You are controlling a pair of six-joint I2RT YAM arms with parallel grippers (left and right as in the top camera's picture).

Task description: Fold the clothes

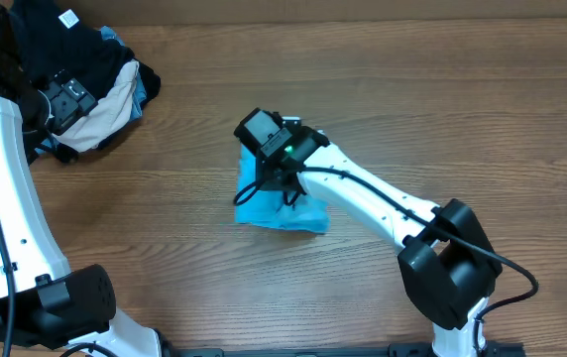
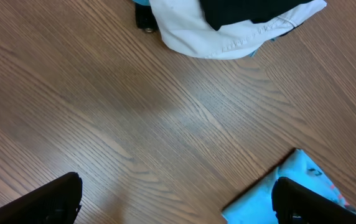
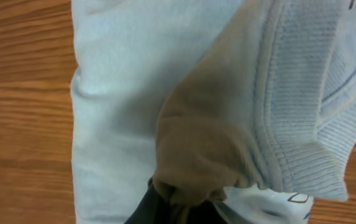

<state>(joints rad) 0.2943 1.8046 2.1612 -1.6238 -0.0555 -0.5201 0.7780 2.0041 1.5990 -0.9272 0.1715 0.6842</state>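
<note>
The sky-blue T-shirt [image 1: 269, 210] lies folded into a small bundle at the middle of the table. My right gripper [image 1: 282, 180] is on top of it. In the right wrist view the shirt [image 3: 122, 81] fills the frame, with its ribbed collar at the right, and the right gripper [image 3: 184, 200] is shut on a bunched fold of the fabric. My left gripper [image 1: 65, 99] is at the far left by the clothes pile. In the left wrist view it [image 2: 178, 208] is open and empty above bare wood, with a corner of the shirt [image 2: 293, 177] by its right finger.
A pile of other garments sits at the back left corner: a black one with a white tag [image 1: 85, 40], a cream one [image 1: 105, 117] and a bit of denim blue [image 1: 145, 89]. The cream garment also shows in the left wrist view [image 2: 215, 31].
</note>
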